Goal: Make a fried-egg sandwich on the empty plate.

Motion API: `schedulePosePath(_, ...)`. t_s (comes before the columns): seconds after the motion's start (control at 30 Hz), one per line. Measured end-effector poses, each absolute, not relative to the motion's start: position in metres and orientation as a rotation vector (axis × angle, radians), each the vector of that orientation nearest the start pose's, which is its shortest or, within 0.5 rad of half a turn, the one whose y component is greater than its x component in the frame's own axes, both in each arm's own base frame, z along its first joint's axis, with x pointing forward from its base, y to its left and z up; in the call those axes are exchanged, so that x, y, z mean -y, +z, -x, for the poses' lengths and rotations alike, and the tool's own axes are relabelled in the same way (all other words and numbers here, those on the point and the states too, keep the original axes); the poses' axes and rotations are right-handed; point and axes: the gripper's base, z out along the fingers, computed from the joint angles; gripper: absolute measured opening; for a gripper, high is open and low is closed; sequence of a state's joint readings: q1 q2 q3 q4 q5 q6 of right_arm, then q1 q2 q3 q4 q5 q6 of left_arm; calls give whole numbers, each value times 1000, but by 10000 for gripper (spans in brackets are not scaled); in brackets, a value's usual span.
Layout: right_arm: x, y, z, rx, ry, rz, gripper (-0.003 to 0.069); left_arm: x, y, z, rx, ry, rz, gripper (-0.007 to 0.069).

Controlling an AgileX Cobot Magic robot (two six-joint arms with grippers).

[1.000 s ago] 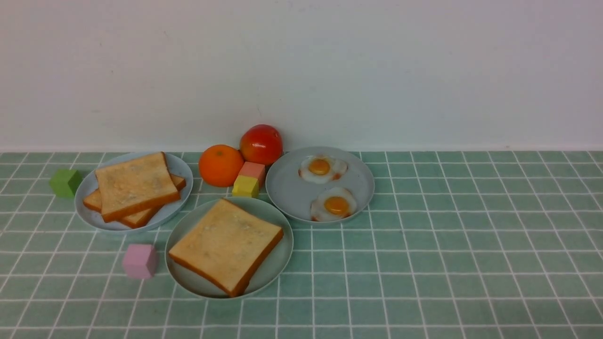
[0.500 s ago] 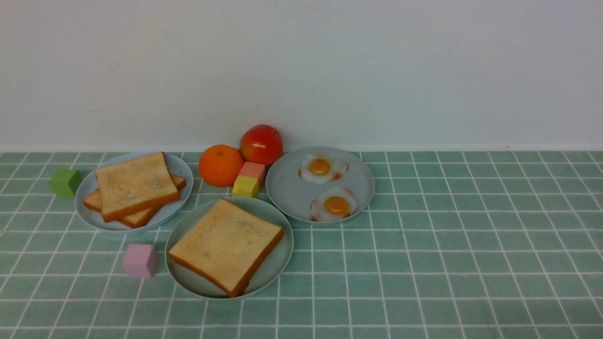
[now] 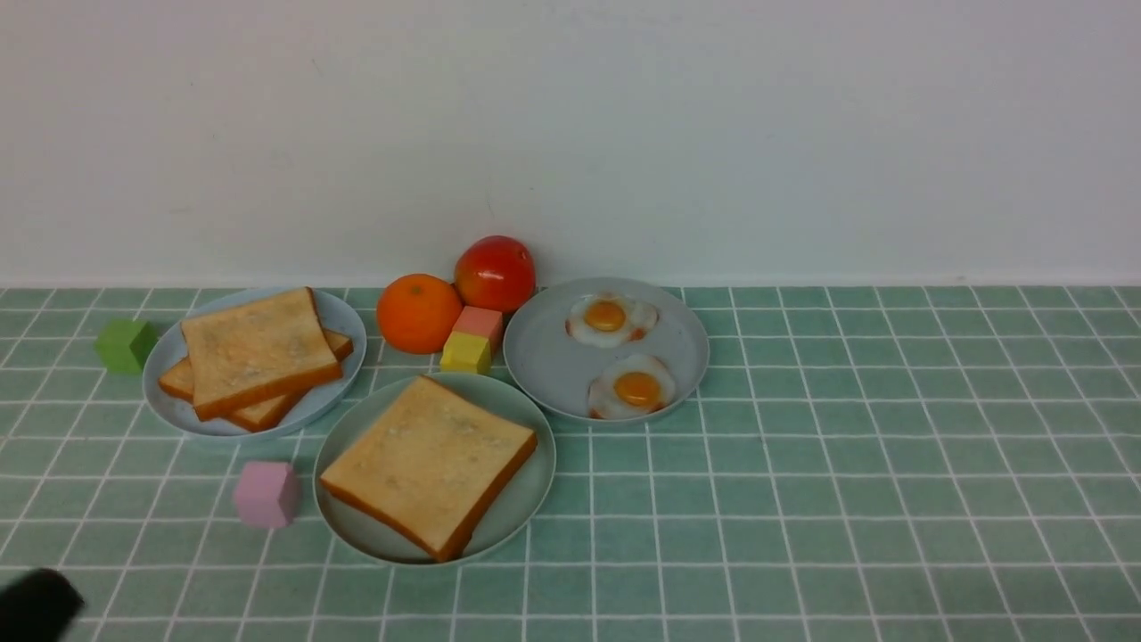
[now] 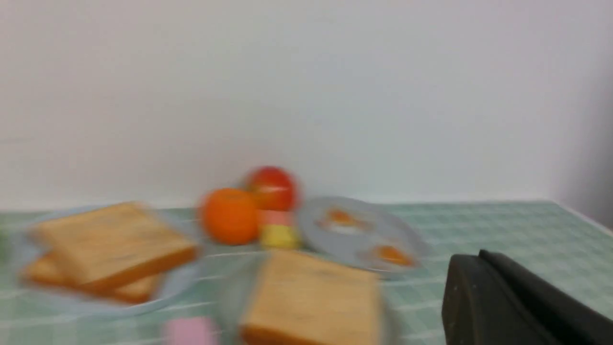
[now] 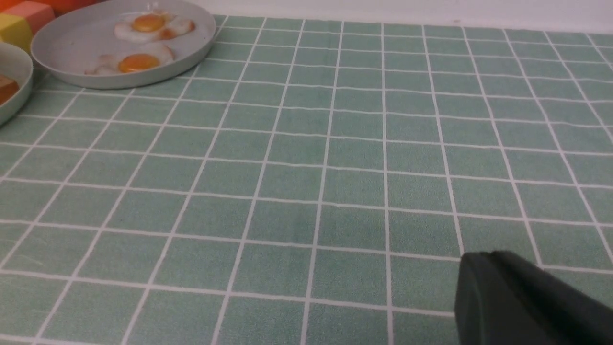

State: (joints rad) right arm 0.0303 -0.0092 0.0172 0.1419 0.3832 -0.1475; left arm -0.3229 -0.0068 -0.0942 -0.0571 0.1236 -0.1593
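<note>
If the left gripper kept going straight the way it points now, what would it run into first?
Probably the white wall at the back, which lies straight ahead of the left gripper in its wrist view. That picture is blurred, so depth is uncertain.

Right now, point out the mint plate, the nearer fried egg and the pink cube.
mint plate [image 3: 526, 499], front view, bare right rim.
nearer fried egg [image 3: 636, 389], front view, yolk centre.
pink cube [image 3: 264, 495], front view, front face.

I see mint-green plate at front centre with one tan toast slice flat on it, two more slices stacked on left grey-blue plate, two fried eggs on right grey-blue plate.
</note>
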Motion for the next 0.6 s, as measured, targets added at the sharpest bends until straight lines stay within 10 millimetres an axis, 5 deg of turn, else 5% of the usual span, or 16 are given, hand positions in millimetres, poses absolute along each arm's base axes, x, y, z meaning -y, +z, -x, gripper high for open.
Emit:
schedulePosePath(0.3, -6, 174, -52, -1869, 58, 82, 32, 0, 171, -53, -1844, -216, 291, -13)
schedulePosePath(0.6, -6, 174, -52, -1869, 58, 82, 32, 0, 170, -53, -1853, -231, 328, -13)
